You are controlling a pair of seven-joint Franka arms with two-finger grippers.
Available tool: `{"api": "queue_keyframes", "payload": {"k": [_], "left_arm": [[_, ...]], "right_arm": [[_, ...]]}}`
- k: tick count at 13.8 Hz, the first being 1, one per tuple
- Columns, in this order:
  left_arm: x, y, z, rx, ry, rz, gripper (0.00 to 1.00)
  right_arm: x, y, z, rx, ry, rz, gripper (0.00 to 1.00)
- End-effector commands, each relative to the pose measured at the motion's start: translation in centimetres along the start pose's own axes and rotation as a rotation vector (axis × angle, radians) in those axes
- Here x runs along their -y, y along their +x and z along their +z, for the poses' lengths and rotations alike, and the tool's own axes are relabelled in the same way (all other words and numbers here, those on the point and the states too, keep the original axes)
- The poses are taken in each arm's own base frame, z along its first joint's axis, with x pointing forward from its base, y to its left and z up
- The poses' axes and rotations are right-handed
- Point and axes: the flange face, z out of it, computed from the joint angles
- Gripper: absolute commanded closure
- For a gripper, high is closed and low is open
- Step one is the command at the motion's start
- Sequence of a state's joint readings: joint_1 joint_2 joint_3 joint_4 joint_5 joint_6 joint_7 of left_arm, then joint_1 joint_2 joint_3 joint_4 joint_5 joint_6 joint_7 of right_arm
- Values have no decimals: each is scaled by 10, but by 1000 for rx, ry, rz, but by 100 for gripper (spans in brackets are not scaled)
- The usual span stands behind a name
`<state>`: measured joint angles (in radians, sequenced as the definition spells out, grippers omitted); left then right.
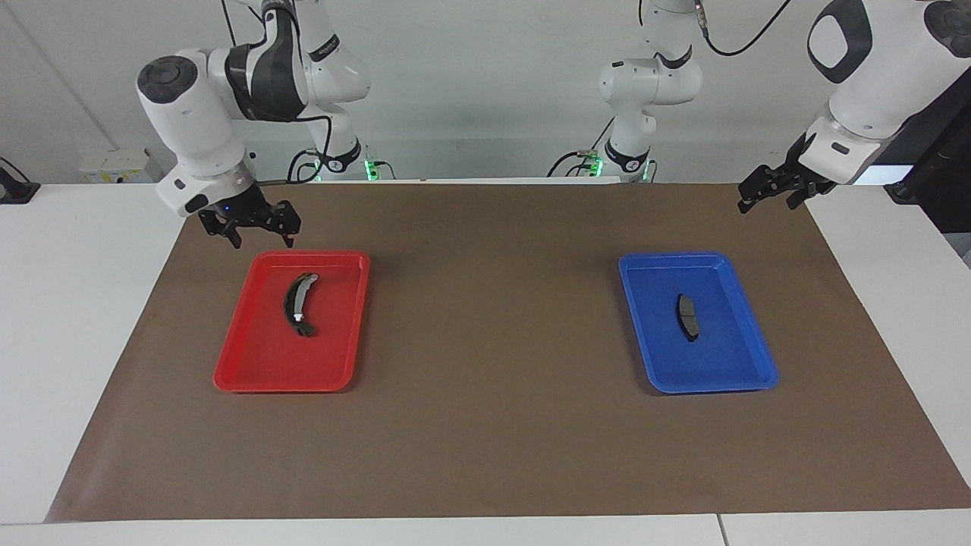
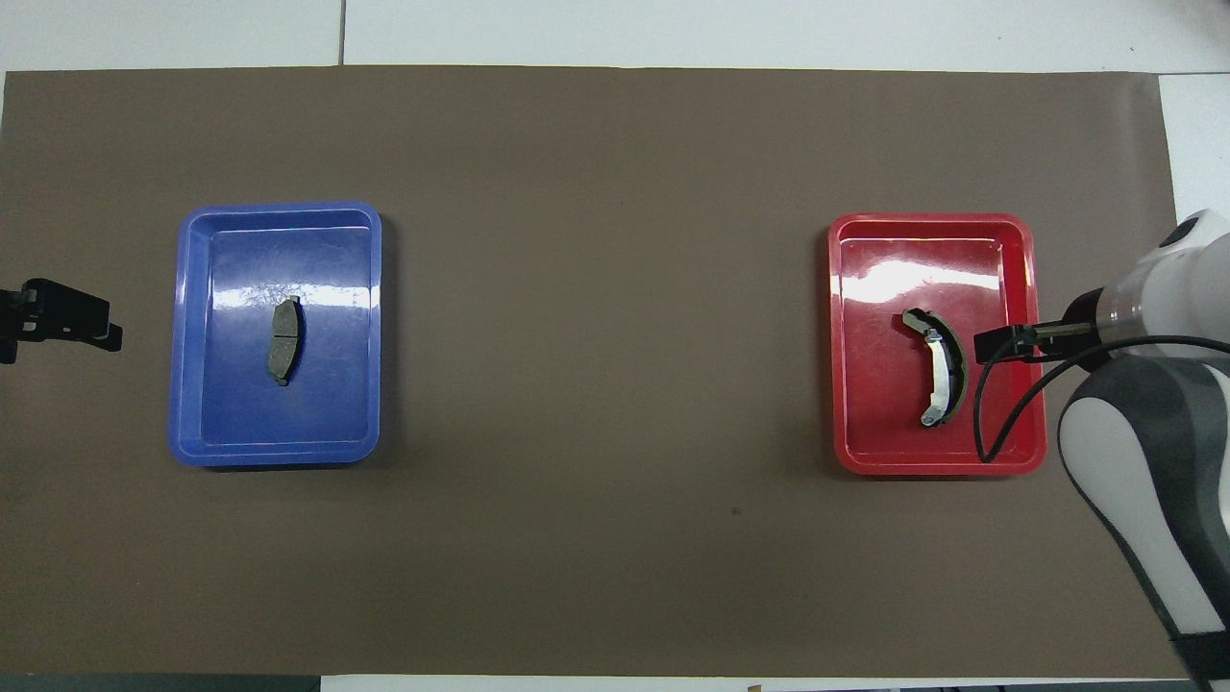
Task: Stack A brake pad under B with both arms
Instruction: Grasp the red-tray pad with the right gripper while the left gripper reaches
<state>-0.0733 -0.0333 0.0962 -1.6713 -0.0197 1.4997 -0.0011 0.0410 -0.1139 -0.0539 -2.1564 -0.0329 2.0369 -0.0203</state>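
Over the right edge of the red tray (image 1: 235,364), the right gripper (image 1: 258,236) hung in the air with its two fingers spread apart and nothing between them. B (image 1: 298,305), the long crescent piece with the silvery end, lay inside that tray, in the half nearer the robots, to the left of the tray edge under the gripper. Its long axis ran roughly along the line from the robots out across the table, the silvery end pointing back toward them and the darker end away. A grasp would probably have to pinch across the narrow width of the crescent, not along it.

At the left arm's end of the table, the A brake pad (image 1: 687,317) sat near the middle of the blue tray (image 1: 751,375), its long axis running the same way. The left gripper (image 1: 768,199) waited in the air over the brown mat (image 1: 493,425), fingers parted and empty, well apart from that tray.

Each arm was by far the closer one to its own tray, so the right arm looked set to take B, and A would fall to the left.
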Motion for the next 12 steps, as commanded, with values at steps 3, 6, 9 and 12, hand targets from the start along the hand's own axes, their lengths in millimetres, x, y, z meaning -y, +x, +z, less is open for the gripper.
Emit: {"api": "queue_keyframes", "payload": {"k": [3, 6, 9, 12], "left_arm": [[1, -6, 0, -3, 14, 0, 1], [1, -6, 0, -3, 14, 0, 1], [1, -6, 0, -3, 14, 0, 1], [1, -6, 0, -3, 14, 0, 1]], "right_arm": [[-2, -12, 76, -41, 14, -21, 1], [-5, -13, 100, -76, 11, -35, 1], [-9, -11, 125, -79, 8, -30, 1], [-9, -7, 140, -90, 6, -30, 1]]}}
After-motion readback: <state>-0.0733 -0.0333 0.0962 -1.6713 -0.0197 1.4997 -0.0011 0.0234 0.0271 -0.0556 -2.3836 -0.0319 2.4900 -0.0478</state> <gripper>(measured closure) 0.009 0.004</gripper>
